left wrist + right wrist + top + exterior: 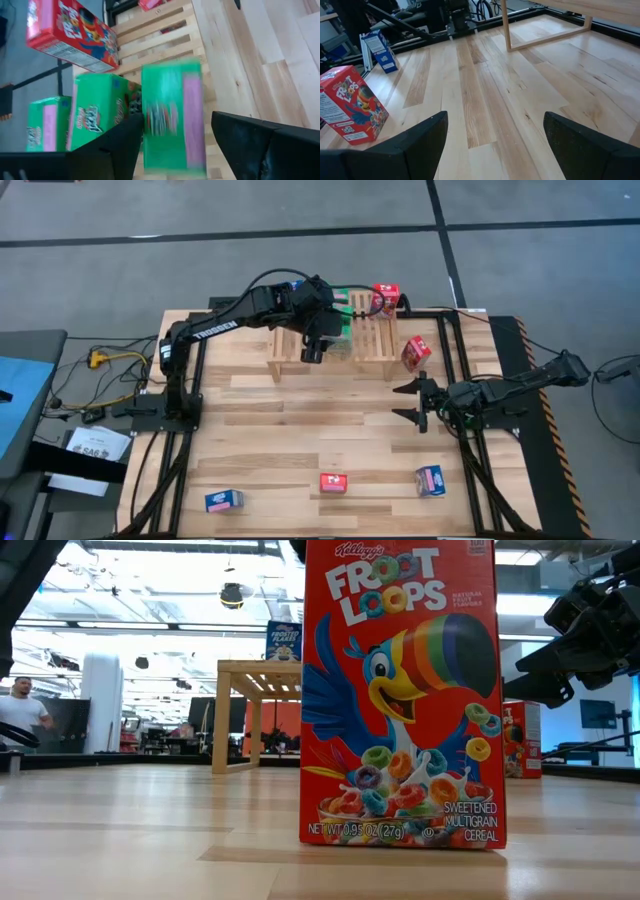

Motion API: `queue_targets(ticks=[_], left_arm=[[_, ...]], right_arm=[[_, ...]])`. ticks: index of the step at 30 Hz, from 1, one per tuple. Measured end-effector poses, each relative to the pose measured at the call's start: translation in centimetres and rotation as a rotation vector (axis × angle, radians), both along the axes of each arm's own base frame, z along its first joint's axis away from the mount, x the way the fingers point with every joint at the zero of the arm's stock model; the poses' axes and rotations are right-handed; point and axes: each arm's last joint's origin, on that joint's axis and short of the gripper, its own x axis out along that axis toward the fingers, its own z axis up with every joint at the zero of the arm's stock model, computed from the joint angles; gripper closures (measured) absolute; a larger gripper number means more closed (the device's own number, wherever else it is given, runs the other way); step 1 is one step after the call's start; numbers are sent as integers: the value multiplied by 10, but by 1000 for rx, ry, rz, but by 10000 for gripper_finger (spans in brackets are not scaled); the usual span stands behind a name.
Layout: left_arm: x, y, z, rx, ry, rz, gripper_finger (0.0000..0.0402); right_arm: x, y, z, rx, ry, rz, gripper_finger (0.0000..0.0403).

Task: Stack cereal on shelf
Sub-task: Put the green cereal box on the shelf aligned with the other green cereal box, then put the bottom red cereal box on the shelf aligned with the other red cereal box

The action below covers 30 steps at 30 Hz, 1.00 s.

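Observation:
The shelf (375, 335) is a light-wood slatted rack at the table's far side. My left gripper (314, 352) hovers over its middle, open, with a blurred green cereal box (172, 120) between its fingers above the slats. Two more green boxes (100, 117) (45, 125) and a red box (75, 35) rest on the slats beside it. A blue box (283, 640) stands upright on the rack top. My right gripper (413, 402) is open above bare table, right of centre, near a red box (416, 352) standing on the table. My left gripper comes from above with its fingers on either side of the green box (172, 150). A gap shows between one finger (250, 142) and the box; whether the other finger (122, 145) touches it, I cannot tell.
Along the table's near edge stand a blue box (224, 500), a red box (334, 482) that fills the low view (400, 700), and another blue box (430, 480). Bare wood lies between them and the rack. A person (20, 705) is in the room beyond.

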Motion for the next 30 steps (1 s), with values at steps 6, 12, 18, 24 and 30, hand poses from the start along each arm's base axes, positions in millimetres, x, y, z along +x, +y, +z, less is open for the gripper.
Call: queue_targets(ticks=[6,12,18,24,30], left_arm=[[0,0,1,6,-6,3,170],[0,1,2,20,-5,17,170],[-8,-3,17,47,-3,47,170],[-13,-15,27,33,-12,74,170],[-14,-32,23,19,41,60,170]], right_arm=[[0,0,0,0,0,0,49],[0,0,0,-1,0,0,49],[0,0,0,-4,0,1,49],[0,0,0,-4,0,1,49],[0,0,0,-4,1,1,49]])
